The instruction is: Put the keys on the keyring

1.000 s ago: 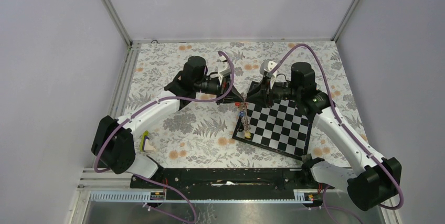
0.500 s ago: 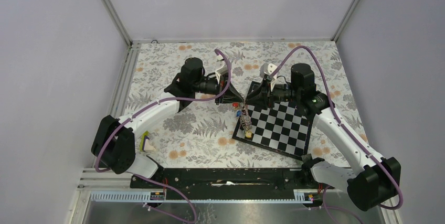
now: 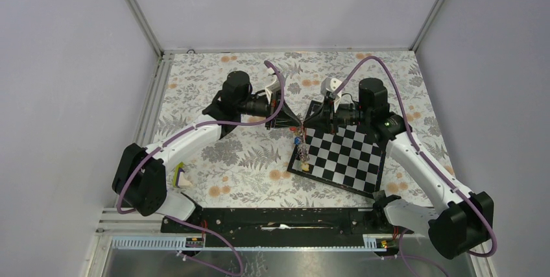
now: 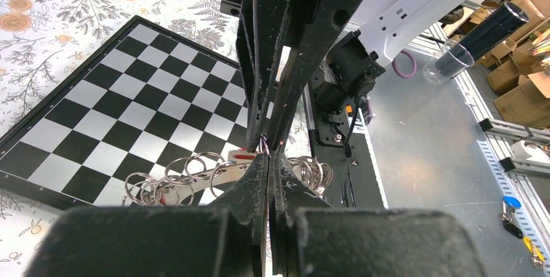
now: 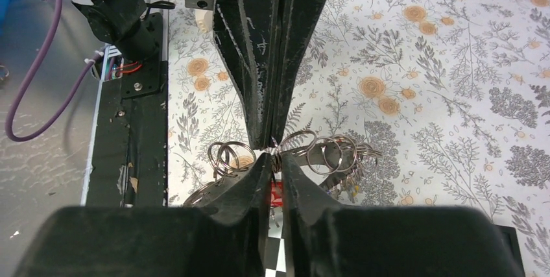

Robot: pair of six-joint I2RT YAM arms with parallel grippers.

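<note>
Both grippers meet tip to tip above the chessboard's point(image 3: 347, 154) far left corner. My left gripper point(image 3: 295, 124) point(image 4: 270, 157) is shut on the keyring point(image 4: 220, 170), a pale band threaded with several small silver split rings. Opposite it, my right gripper point(image 3: 305, 124) point(image 5: 275, 158) pinches the same keyring point(image 5: 331, 152) with its jaws almost together. The keys point(image 3: 299, 150) hang in a bunch below the grippers, and the lowest has a yellow tag. A red key head point(image 5: 277, 192) shows between the right fingers. Much of the ring is hidden behind the fingers.
The chessboard lies tilted on the floral tablecloth point(image 3: 240, 160). A small yellow-green and white object point(image 3: 181, 174) sits by the left arm's base. A black rail point(image 3: 279, 218) runs along the near edge. Grey walls close in the back and both sides.
The right jaws have narrowed onto the ring. The left arm's wrist shifted slightly to the left, and the hanging keys barely moved.
</note>
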